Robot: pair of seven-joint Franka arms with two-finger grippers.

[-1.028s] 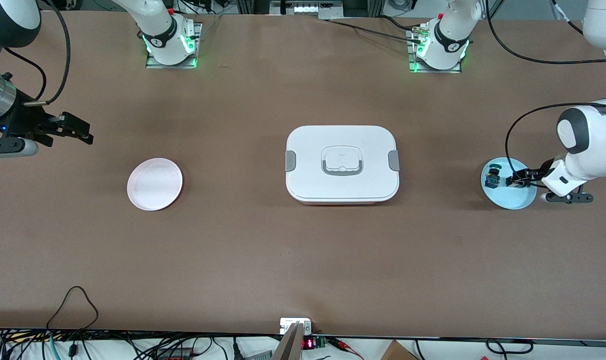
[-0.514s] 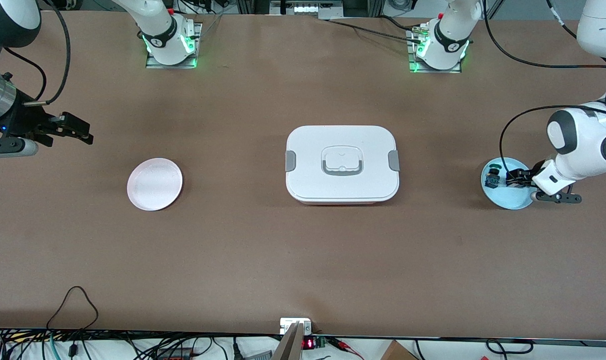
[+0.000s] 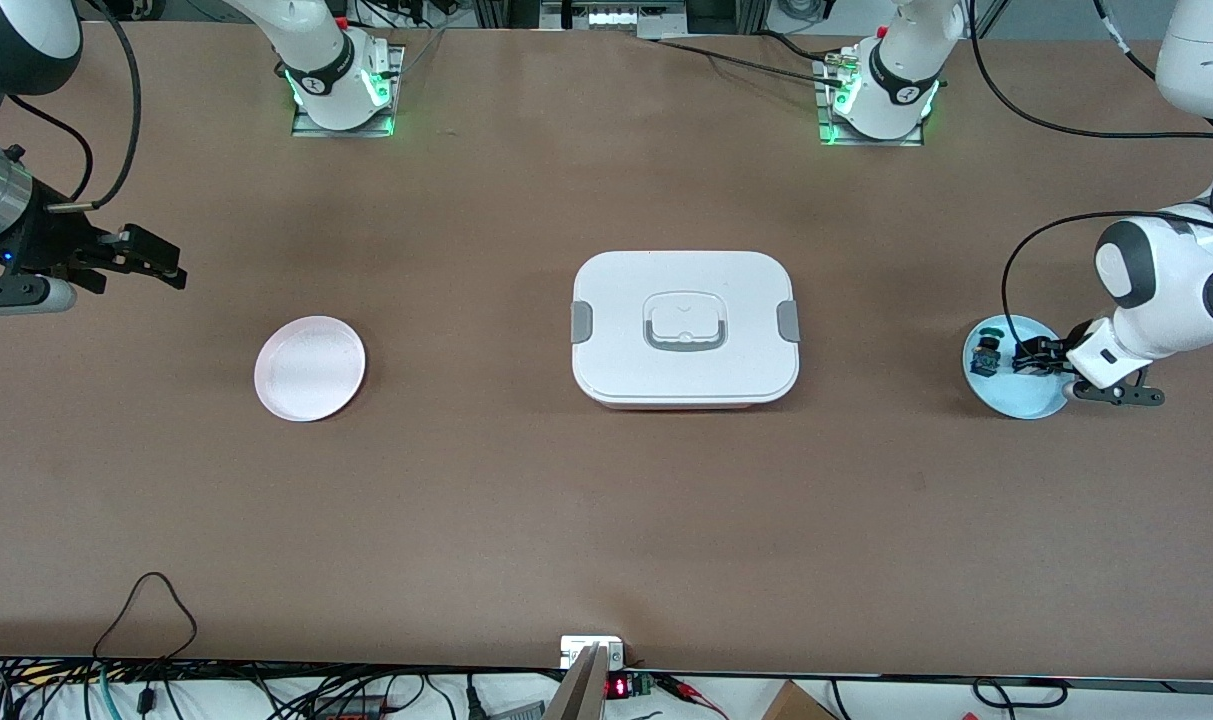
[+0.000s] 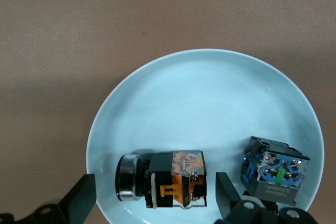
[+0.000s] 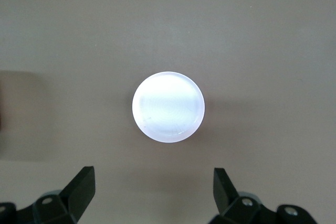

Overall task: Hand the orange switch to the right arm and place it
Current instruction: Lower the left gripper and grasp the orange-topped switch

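The orange switch, a stubby black part with orange pieces and a silver ring, lies on its side on the light blue plate. My left gripper is low over this plate, open. One of its fingers is on each side of the switch, clear of it. In the front view the left gripper hides the orange switch. The right arm waits at its own end of the table. Its gripper is open and holds nothing, up in the air with the pink plate in its wrist view.
A black switch with green-blue parts sits on the same blue plate, beside the orange one. A white lidded box stands mid-table. The pink plate lies toward the right arm's end. Cables run along the table edge nearest the camera.
The left arm's wrist has shifted slightly over the blue plate, then settled. The right arm has not moved.
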